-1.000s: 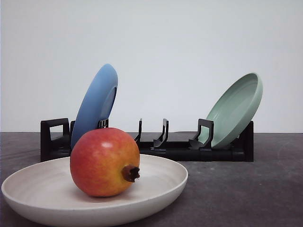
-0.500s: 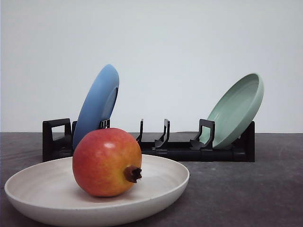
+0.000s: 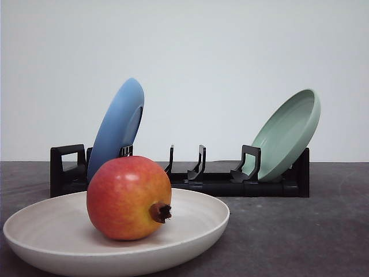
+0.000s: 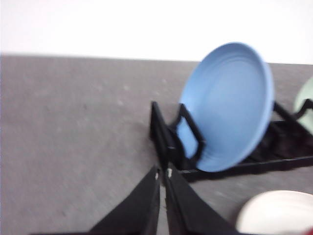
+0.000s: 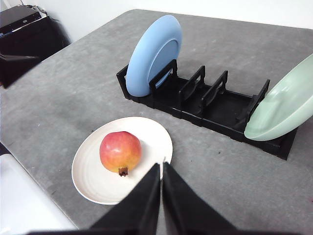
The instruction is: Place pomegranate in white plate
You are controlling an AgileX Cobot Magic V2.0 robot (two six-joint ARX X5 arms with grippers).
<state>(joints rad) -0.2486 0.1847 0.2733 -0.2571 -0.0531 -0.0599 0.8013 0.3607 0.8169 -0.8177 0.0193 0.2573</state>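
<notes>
A: Anything different from a second ago?

B: Very little. In the front view the whole picture has slid a touch, as one piece. The pomegranate [image 3: 128, 198] sat slightly further right half a second ago and is now back near where it was a second ago.

A: Did it roll in the white plate [image 3: 196, 228]?

B: I cannot see that it did. The plate, the blue plate [image 3: 115, 127], the pale green plate [image 3: 286, 134] and the black rack [image 3: 230, 182] all shifted by the same small amount, right and then back left. The fruit's calyx stub points the same way throughout.
</notes>
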